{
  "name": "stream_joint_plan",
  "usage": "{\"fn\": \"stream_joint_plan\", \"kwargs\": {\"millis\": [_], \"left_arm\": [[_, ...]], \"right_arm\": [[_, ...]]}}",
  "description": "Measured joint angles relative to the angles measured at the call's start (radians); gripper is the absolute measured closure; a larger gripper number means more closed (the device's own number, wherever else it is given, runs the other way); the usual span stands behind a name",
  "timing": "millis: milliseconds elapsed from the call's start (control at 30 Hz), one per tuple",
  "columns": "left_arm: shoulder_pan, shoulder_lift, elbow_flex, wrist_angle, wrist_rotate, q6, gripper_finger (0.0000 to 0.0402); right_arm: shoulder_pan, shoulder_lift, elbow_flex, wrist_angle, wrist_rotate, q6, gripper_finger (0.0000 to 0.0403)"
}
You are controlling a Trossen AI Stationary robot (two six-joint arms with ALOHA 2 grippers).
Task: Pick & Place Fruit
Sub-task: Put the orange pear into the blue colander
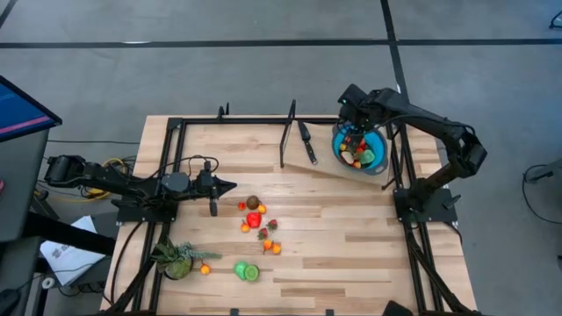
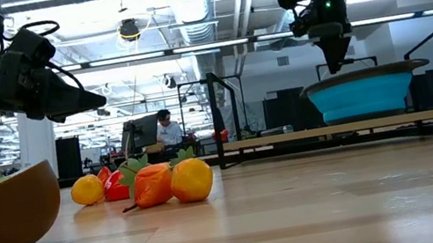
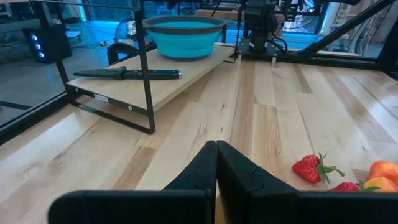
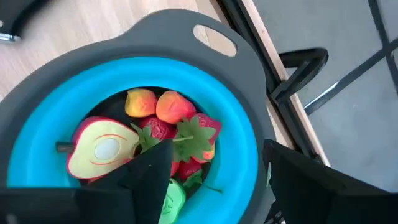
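My right pincer (image 4: 211,180) hangs spread over the blue bowl (image 4: 249,149), hiding some fruit (image 4: 168,118) under it; left pincer (image 3: 216,163) pressed together.

Evenly bright from above, soft short shadows on pale wooden plank table (image 1: 351,228). Strong glare from ceiling strip lights (image 2: 212,46) in low view, blowing out background; nearest brown half-round toy fruit (image 2: 0,213) soft, out of focus. Cyan tint behind round blue bowl with grey rim (image 3: 185,35) in left wrist view, slight edge bending.
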Motion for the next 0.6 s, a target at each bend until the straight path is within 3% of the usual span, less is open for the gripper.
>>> {"fn": "stream_joint_plan", "kwargs": {"millis": [100, 333, 500, 600], "left_arm": [[0.0, 0.0, 0.0, 0.0, 0.0, 0.0, 0.0401], [0.0, 0.0, 0.0, 0.0, 0.0, 0.0, 0.0401], [0.0, 0.0, 0.0, 0.0, 0.0, 0.0, 0.0401], [0.0, 0.0, 0.0, 0.001, 0.0, -0.019, 0.0401]], "right_arm": [[0.037, -0.009, -0.001, 0.018, -0.042, -0.025, 0.019], [0.171, -0.019, -0.007, 0.238, -0.339, -0.052, 0.0314], [0.286, -0.019, -0.093, 0.47, -0.401, -0.052, 0.038], [0.35, -0.019, -0.166, 0.599, -0.404, -0.052, 0.0399]]}}
